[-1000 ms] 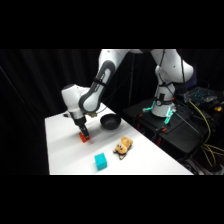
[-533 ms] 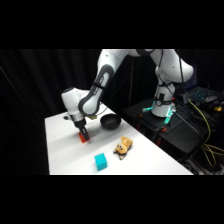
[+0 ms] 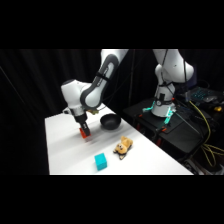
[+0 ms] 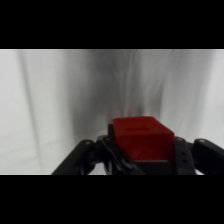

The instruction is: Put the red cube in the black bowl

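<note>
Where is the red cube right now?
The red cube sits between the gripper fingers at the table's left side in the side view, left of the black bowl.

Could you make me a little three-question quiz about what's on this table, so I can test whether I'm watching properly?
1. True or false: the red cube sits between the fingers of the gripper.
2. Which thing lies nearest the teal cube? A) black bowl B) plush toy
3. Fill in: the black bowl holds ____.

Key: 1 true; 2 B; 3 nothing that can be seen.
</note>
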Available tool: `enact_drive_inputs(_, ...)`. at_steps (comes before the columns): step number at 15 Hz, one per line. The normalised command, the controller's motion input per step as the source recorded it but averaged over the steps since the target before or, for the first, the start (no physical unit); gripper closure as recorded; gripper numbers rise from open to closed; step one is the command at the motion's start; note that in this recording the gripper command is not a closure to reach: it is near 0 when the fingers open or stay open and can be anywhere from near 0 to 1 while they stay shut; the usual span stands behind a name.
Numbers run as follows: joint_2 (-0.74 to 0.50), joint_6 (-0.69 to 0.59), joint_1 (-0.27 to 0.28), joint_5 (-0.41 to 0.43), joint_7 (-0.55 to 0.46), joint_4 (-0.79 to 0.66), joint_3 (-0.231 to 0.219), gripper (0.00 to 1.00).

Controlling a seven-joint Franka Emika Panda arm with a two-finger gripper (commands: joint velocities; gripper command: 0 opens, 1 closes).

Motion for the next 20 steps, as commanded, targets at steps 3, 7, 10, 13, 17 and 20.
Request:
enact_drive_inputs(3,-0.63,-0.19,0.072,-0.058,0.08,-0.49,-0.08,1.0)
enact_drive_inputs(7,-0.74,-0.09,0.035,-0.027,-0.02,-0.63,-0.075,1.0)
enact_drive_inputs(10,-0.62,0.03,-0.004,0.012,-0.09,-0.59,-0.092,1.0)
enact_drive_inputs(13,-0.48,0.1,0.008,0.004,-0.09,-0.53,-0.092,1.0)
enact_drive_inputs(17,-0.38,0.18,0.005,0.02,-0.11,-0.49,-0.081,1.0)
enact_drive_inputs(20,-0.31,0.22,-0.019,0.024,-0.12,-0.42,-0.088,1.0)
